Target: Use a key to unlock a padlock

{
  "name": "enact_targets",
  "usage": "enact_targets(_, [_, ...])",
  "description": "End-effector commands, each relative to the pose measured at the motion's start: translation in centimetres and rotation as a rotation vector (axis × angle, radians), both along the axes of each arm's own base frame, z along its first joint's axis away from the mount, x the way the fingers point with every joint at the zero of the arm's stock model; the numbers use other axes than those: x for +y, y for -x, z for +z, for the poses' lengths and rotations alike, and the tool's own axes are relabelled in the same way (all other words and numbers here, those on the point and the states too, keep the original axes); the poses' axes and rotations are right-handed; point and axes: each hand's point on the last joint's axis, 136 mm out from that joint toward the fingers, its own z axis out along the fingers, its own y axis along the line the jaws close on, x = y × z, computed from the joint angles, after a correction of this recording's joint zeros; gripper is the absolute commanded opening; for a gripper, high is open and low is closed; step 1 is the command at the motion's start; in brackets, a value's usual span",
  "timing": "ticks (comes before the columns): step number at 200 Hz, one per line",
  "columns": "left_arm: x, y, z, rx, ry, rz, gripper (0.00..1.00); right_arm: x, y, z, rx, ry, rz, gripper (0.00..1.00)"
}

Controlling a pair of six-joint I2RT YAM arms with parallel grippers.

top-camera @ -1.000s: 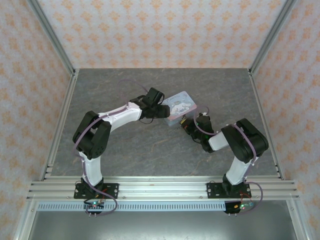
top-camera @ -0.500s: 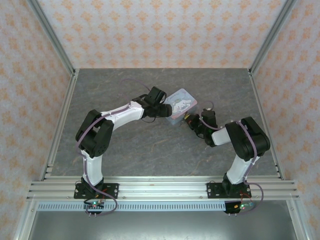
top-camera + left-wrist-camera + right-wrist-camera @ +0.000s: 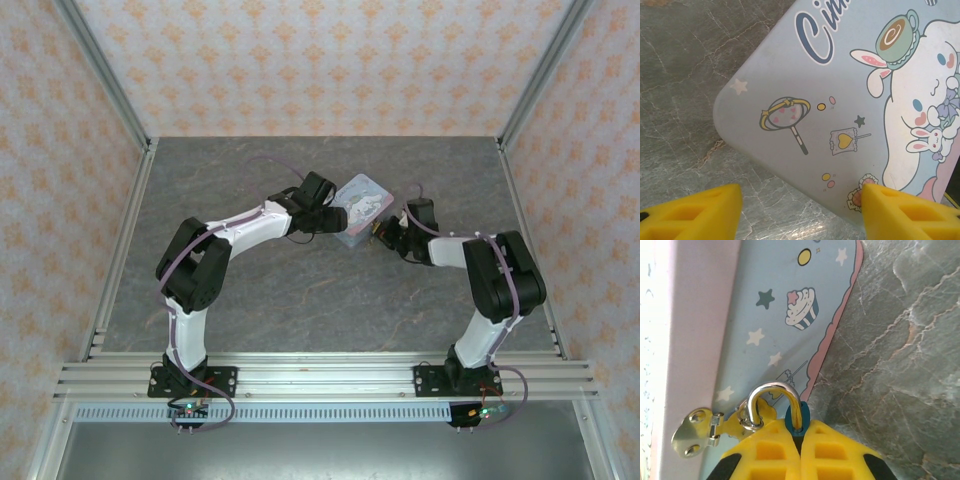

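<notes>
Right gripper [image 3: 800,432]: fingers drawn together to a thin seam, clamped on the padlock [image 3: 797,418]. Only a narrow teal sliver of the padlock's body shows between the yellow fingertips, at their very end. The shackle [image 3: 771,389] stands clear of the tips as a silver arch. Its right leg enters the teal body. Its left leg meets the ring of the metal hasp [image 3: 695,434] fixed on the side of the tin [image 3: 785,315]; whether that leg is seated in the body cannot be told. In the top view the right gripper [image 3: 385,232] sits against the near right side of the tin [image 3: 360,200]. Left gripper [image 3: 800,210]: spread wide and holding nothing, with a rounded corner of the printed lid [image 3: 805,115] lying between its fingertips. The right fingertip [image 3: 910,212] overlaps the lid's edge and the other hangs over bare table. Seen from above, the left gripper [image 3: 325,215] is at the tin's left side. Surface: a grey marbled table [image 3: 300,290], with the tin toward its rear centre. Surroundings: walls [image 3: 320,60] papered in a pale orange motif and aluminium frame posts [image 3: 100,70] at the corners. Orientation: the padlock's long axis runs in line with the right fingers, shackle end leading away from the gripper and against the tin's side wall.
</notes>
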Motion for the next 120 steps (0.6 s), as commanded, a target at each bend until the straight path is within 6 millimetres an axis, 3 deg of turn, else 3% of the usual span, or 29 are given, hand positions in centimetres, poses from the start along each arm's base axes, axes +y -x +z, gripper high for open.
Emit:
enact_targets(1, [5.7,5.1,-8.0,0.259,-0.283,0.01,0.63,-4.1,2.9,-3.4,0.169,0.216,-0.023,0.0])
enact_targets(31, [5.9,5.2,-8.1,0.263,-0.294,0.011,0.62,-5.4,3.2,-3.3,0.195,0.314,-0.019,0.0])
enact_targets(83, [5.9,5.3,-8.4,0.272,-0.299,0.013,0.62,-5.7,3.0,-3.2,0.207,0.339,-0.024,0.0])
enact_targets(98, [5.9,5.3,-8.4,0.273,-0.298,0.011,0.62,-5.0,2.6,-3.1,0.182,0.284,-0.032,0.0])
enact_targets(120, [5.8,5.3,-8.6,0.278,-0.298,0.01,0.61,-3.6,1.6,-3.0,0.154,0.067,-0.061,0.0])
